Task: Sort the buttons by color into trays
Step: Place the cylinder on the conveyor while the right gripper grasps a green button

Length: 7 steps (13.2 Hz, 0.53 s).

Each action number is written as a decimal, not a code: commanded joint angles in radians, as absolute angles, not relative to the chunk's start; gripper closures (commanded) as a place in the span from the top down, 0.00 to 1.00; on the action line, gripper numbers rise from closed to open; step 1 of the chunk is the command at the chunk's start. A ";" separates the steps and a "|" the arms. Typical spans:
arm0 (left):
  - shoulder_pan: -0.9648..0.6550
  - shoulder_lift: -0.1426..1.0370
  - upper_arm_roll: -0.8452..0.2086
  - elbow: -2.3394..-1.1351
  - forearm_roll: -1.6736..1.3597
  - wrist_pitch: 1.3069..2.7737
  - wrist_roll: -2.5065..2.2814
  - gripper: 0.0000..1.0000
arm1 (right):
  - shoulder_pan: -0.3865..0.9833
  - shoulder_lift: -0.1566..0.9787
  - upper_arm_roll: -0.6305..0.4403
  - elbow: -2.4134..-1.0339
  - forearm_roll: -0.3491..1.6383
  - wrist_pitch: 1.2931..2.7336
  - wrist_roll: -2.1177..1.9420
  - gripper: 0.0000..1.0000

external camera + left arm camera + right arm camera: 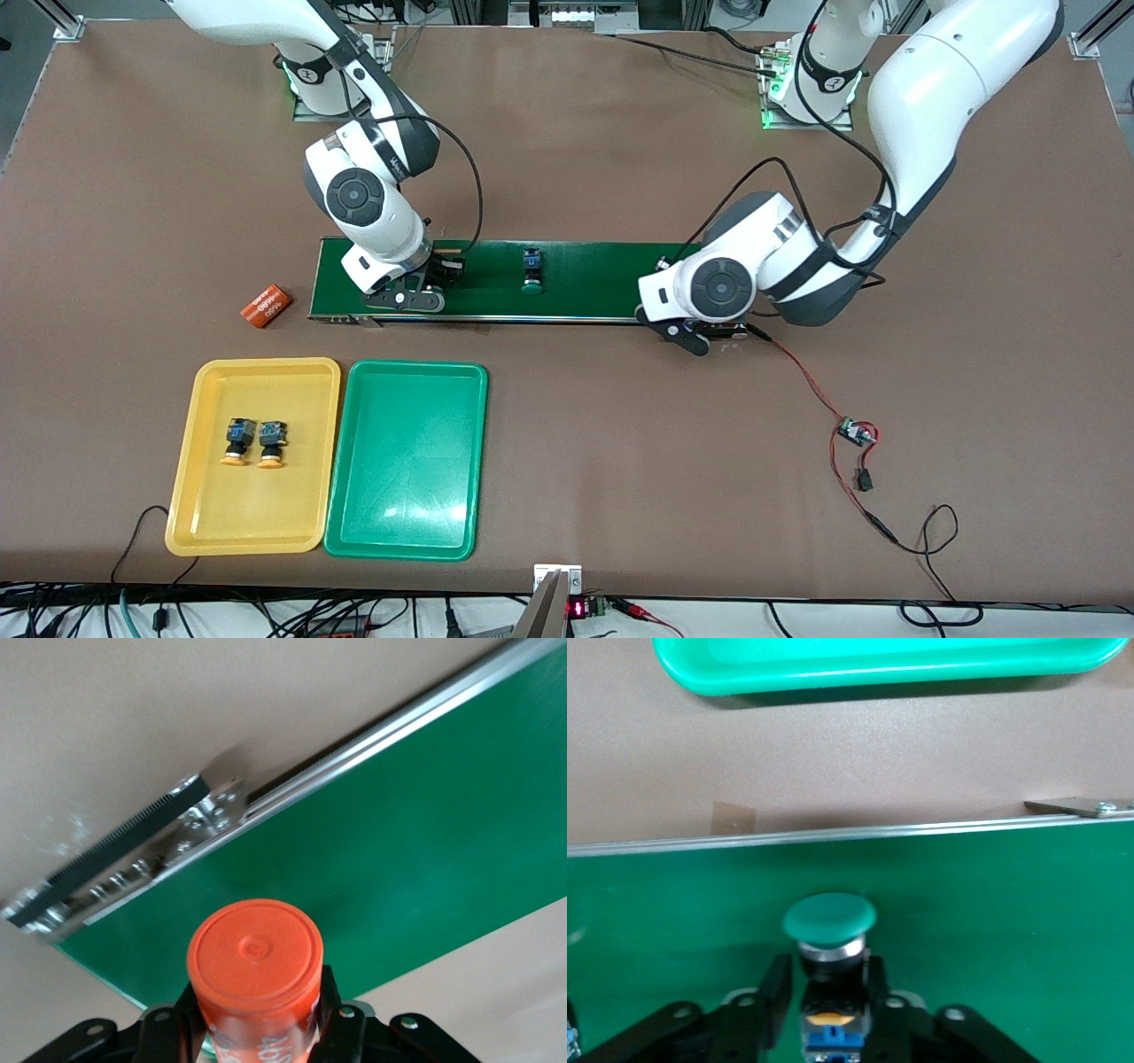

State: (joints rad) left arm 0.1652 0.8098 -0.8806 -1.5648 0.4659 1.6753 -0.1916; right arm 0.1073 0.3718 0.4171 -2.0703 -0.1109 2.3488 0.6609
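My right gripper point(415, 298) is down on the dark-green belt point(594, 266) at the right arm's end. Its fingers are closing on the black-and-blue body of a green-capped button point(829, 915), right gripper point(826, 979); that button is hidden under the hand in the front view. A second green-capped button point(532, 270) lies mid-belt. Two yellow-orange-capped buttons point(237, 440) point(272, 440) lie side by side in the yellow tray point(257, 514). Beside it, the green tray point(407, 470) point(877, 665) holds nothing. My left gripper point(695, 335) point(257, 1001) is shut on an orange cylinder point(255, 948) over the belt's point(425, 815) other end.
Another orange "4680" cylinder point(266, 306) lies on the brown table just off the belt's end nearest the right arm. A small circuit board point(855, 432) with red and black wires trails across the table toward the left arm's end. Both trays sit nearer the front camera than the belt.
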 commanded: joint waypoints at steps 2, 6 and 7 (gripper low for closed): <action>0.121 0.790 -0.864 -1.572 0.618 1.573 0.053 0.20 | 0.097 0.373 0.416 -2.072 -0.163 2.352 0.650 0.19; 0.014 0.790 -0.864 -1.592 0.751 1.565 0.161 0.20 | 0.087 0.351 0.405 -1.981 -0.164 2.284 0.640 0.15; -0.001 0.790 -0.865 -1.624 0.787 1.566 0.163 0.19 | 0.086 0.351 0.397 -1.927 -0.164 2.252 0.637 0.15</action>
